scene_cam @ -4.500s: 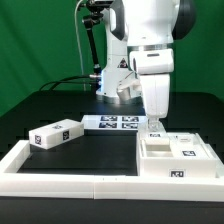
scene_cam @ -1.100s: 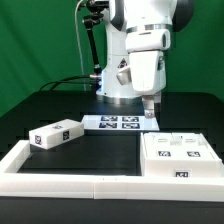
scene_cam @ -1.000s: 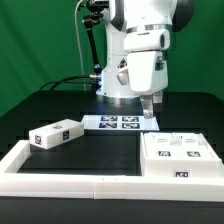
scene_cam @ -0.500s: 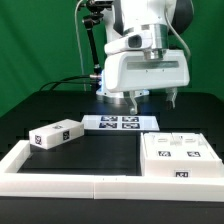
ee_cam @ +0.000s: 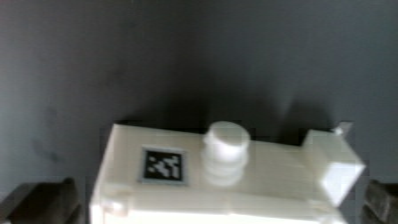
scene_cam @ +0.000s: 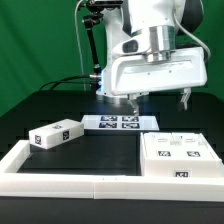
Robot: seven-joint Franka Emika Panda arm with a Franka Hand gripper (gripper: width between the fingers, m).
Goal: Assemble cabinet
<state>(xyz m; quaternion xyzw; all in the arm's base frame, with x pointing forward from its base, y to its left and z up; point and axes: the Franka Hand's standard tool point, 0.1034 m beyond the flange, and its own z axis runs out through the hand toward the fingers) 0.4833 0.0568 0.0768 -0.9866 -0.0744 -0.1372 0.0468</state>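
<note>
Assembly at a middle stage. The cabinet (scene_cam: 176, 158) sits at the exterior view's right, against the corner of the low border rail (scene_cam: 60, 181), its top closed flush and showing two tags, so the main box appears largely put together. One tagged block (scene_cam: 55, 135) lies well apart at the exterior view's left on the dark table (scene_cam: 100, 150), not yet joined; fitting it is judged to be the work left. The arm stands raised behind the cabinet, hand pointing down with its broad side to the camera, above the marker board (scene_cam: 120, 122). The gripper (scene_cam: 159, 100) is spread wide and carries nothing. The wrist view shows a white tagged part with a round peg (ee_cam: 228, 141) beneath.
</note>
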